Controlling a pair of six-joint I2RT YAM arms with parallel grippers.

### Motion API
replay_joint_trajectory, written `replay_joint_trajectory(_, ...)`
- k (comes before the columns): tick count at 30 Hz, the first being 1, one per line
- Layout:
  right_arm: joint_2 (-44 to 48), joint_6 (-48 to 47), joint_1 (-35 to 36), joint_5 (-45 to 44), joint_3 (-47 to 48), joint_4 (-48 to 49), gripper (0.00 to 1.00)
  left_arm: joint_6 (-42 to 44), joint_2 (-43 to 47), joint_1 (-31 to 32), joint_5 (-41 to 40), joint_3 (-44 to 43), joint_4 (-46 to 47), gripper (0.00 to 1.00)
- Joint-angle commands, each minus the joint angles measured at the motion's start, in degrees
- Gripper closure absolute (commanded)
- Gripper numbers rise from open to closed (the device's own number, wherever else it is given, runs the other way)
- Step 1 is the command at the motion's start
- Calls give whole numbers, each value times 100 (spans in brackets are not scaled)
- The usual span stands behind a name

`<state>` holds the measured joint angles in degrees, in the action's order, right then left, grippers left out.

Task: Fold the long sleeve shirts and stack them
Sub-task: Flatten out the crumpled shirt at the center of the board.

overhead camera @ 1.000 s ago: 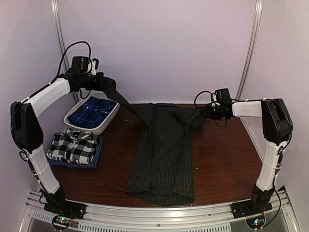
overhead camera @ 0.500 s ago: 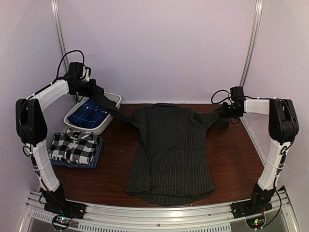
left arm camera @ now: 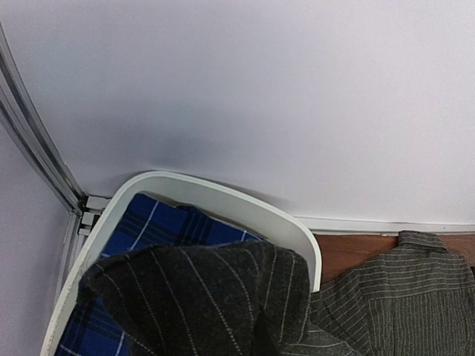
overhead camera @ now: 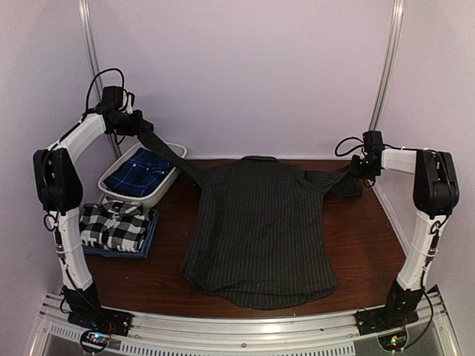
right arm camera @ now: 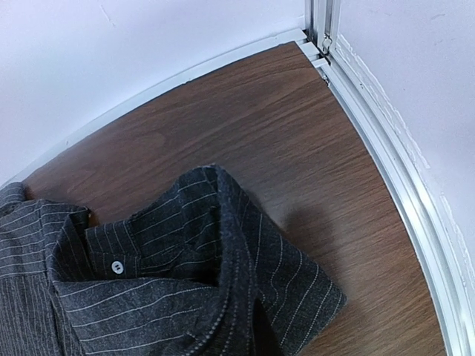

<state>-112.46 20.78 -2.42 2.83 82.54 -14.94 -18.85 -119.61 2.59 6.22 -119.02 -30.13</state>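
Bare table (overhead camera: pixel 371 245) rt of pinstriped shirt (overhead camera: pixel 260 230); tub (overhead camera: pixel 145 197) & folded stack (overhead camera: pixel 115 226) block left.

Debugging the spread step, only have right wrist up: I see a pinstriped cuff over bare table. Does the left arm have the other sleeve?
Observer: Yes. The left gripper holds the other sleeve of the pinstriped shirt, raised and taut above the white basket.
Operator: Body flat?
Observer: Spread on the table, collar toward the far wall, hem toward the near edge and a little rumpled there.
Operator: Stack started?
Observer: One checked shirt lies folded on top of a blue one at the left, apart from the pinstriped one.
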Motion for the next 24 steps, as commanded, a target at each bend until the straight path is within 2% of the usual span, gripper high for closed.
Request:
replay_joint_trajectory(1, -235, -74, -40, -163, 251, -148, 96, 84, -190, -33, 154, -200, -38, 100)
replay_joint_trajectory(5, -297, -71, -40, -70, 316, -246, 86, 60, -229, -32, 376, -168, 4, 100)
replay_joint_trajectory(7, -240, -86, -31, -38, 311, -284, 74, 28, -225, -24, 567, -162, 7, 100)
replay_joint_trajectory(11, -88, -132, 1, -34, 257, -345, 59, 33, -150, 75, 837, -47, 68, 100)
replay_joint_trajectory(17, 330, -109, 77, -49, -109, -390, 32, 104, 117, 429, 1043, 407, 283, 100)
replay_joint_trajectory(21, 671, -84, 137, -67, -540, -290, 18, 153, 353, 695, 1184, 733, 489, 100)
replay_joint_trajectory(24, 910, -58, 217, -86, -808, -228, 13, 215, 511, 932, 1382, 954, 610, 100)
